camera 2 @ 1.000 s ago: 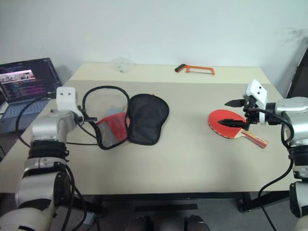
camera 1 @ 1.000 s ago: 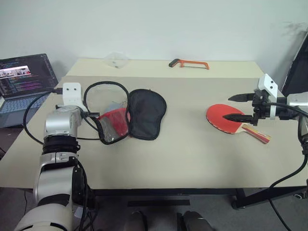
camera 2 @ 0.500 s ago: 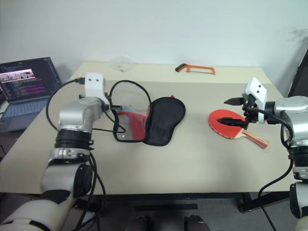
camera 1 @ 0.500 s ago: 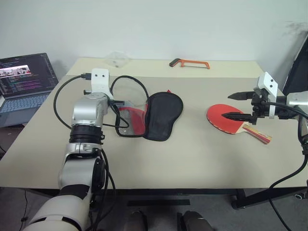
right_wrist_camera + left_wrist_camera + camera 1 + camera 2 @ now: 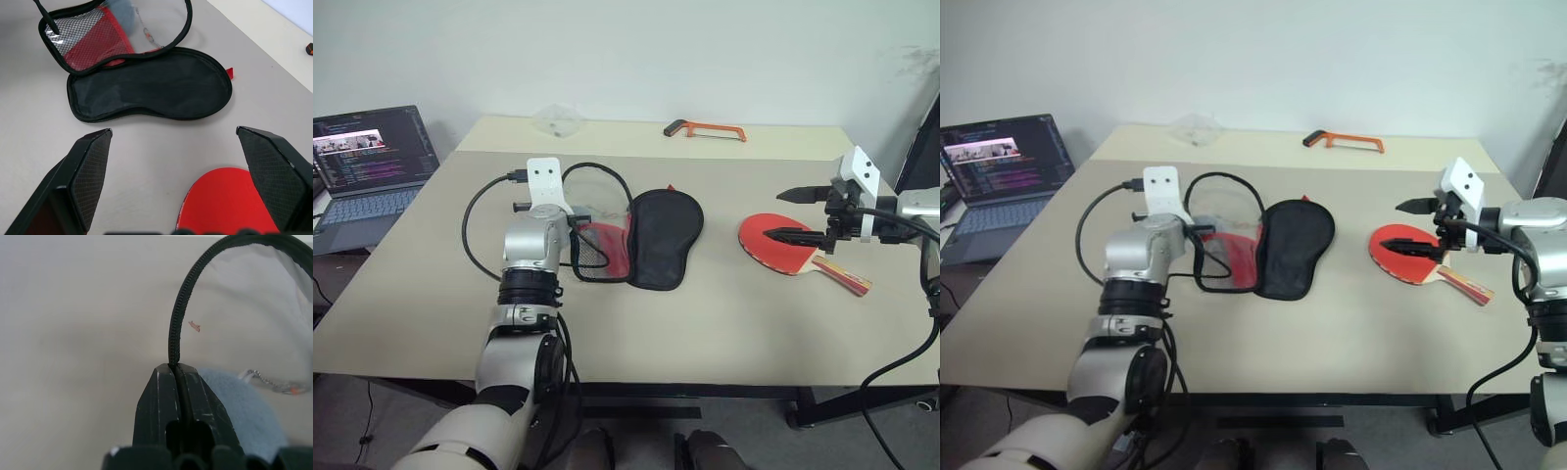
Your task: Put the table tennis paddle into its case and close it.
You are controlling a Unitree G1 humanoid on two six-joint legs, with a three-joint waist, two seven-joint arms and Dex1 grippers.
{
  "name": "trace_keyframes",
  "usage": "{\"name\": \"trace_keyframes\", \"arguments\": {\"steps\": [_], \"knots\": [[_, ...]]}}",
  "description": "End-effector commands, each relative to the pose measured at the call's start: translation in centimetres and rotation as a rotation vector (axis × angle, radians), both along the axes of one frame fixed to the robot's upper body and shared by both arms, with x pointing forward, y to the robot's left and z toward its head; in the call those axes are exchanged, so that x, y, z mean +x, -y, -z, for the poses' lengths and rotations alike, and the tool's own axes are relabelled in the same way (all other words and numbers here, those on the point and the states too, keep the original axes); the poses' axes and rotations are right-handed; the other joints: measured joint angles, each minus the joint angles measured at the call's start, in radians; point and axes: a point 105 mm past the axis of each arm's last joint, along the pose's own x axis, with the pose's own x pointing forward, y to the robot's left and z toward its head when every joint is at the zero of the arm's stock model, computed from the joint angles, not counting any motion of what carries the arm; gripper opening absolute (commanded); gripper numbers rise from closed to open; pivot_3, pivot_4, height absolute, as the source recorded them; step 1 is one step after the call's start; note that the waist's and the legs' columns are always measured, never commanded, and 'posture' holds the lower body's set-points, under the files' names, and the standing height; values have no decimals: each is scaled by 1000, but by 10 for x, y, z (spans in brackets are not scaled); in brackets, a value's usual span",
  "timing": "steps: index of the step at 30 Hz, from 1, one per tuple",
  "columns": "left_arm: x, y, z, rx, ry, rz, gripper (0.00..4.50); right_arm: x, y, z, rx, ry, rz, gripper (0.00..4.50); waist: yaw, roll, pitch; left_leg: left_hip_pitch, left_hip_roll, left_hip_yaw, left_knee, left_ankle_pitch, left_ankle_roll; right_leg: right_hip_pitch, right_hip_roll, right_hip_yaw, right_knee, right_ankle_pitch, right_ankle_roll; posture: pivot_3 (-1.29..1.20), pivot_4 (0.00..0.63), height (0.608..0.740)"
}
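The case [image 5: 661,240] lies unzipped near the table's middle, its black half flat and its red mesh half [image 5: 90,41] beside it. My left gripper [image 5: 574,228] is shut on the case's black zip rim [image 5: 172,333], holding that edge up in a loop. The table tennis paddle [image 5: 771,243] rests red face up at the right, its striped handle [image 5: 844,277] pointing to the near right edge. My right gripper [image 5: 793,215] hovers open over the paddle's face with nothing between its fingers [image 5: 90,161].
A grey-blue pouch [image 5: 242,404] and a small chain lie in the case's clear half. An orange-handled saw [image 5: 703,128] and a clear plastic item [image 5: 555,119] sit at the table's far edge. An open laptop [image 5: 372,157] stands to the left of the table.
My left gripper has swung to the right, dragging the open case toward the table's middle and nearer the paddle. The right gripper and paddle have stayed put.
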Motion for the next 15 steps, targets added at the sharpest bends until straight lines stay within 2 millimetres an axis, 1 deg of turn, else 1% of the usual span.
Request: {"name": "trace_keyframes", "arguments": {"steps": [1, 5, 8, 11, 13, 15], "knots": [[8, 7, -27, -4, 110, -27, 35, -3, 1, -17, 10, 56, -5, 4500, 2, 0, 0, 0, 0, 0, 0, 0, 0, 0, 0, 0, 0, 0, 0, 0, 150, 740], [16, 17, -32, -27, 143, -22, 35, -2, -1, -17, 11, 57, -7, 4500, 8, 0, 0, 0, -1, 0, 0, 0, 0, 0, 0, 0, 0, 0, 0, 0, 150, 740], [23, 29, -41, -48, 174, 0, 35, -1, -2, -18, 11, 57, -11, 4500, 10, 0, 0, -1, -1, -1, 0, 0, 0, 0, 0, -1, -1, 0, 0, 0, 150, 740], [30, 40, -54, -72, 210, 17, 35, -1, -3, -17, 9, 56, -15, 4500, 10, 0, 0, -2, -1, -1, 0, 0, 0, 0, 0, -1, -1, 0, 0, 0, 150, 740], [33, 44, -61, -83, 233, 14, 35, -1, -3, -17, 8, 56, -17, 4500, 10, 0, 0, -2, -1, -2, 0, 0, 0, 0, 0, -2, -1, 0, 0, 0, 150, 740], [35, 46, -65, -85, 244, 12, 35, -1, -4, -17, 8, 56, -18, 4500, 10, 0, 0, -3, -1, -2, 0, 0, 0, -1, 0, -2, -2, 0, 0, 0, 150, 740]]}}
